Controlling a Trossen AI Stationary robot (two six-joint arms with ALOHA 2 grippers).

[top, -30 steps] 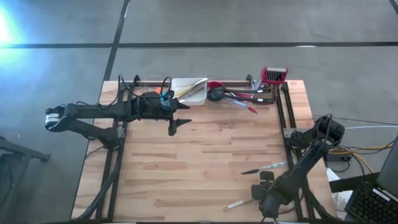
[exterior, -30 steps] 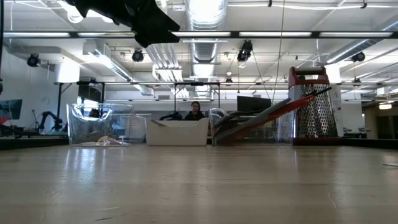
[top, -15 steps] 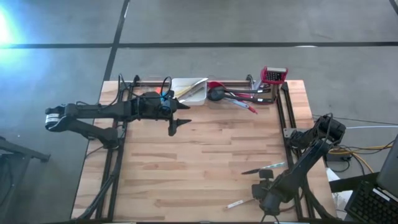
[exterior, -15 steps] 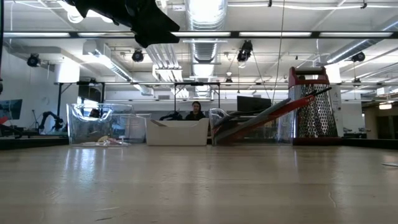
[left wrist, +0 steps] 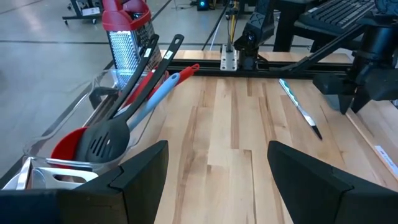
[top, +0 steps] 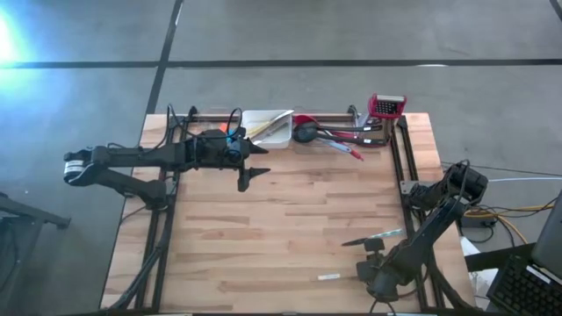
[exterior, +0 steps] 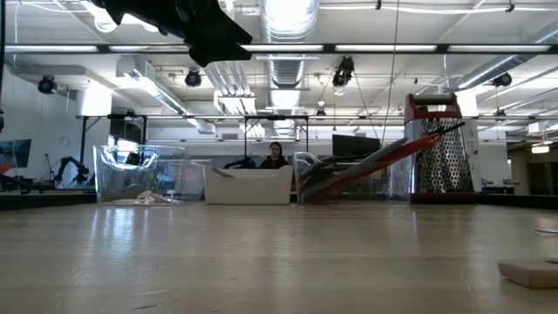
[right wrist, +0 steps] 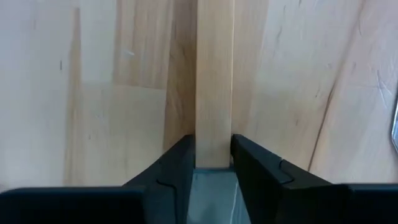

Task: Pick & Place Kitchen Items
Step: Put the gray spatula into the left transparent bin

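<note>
Pale stick (exterior: 532, 273), cut off rightward

My table (top: 263, 228) was pale butcher-block wood, standing on a grey concrete floor (top: 351, 31) crossed by a dark line. A bright glare (top: 7, 39) lit the floor at one edge. Beyond the table lay an open hall with exposed ducts (exterior: 288, 52) and long strip lights (exterior: 288, 16) under the ceiling. A person (exterior: 275, 155) sat far back among desks and dark monitors (exterior: 353, 145). Cables (top: 518, 211) trailed on the floor beside the table, near a keyboard (top: 531, 285).
</note>
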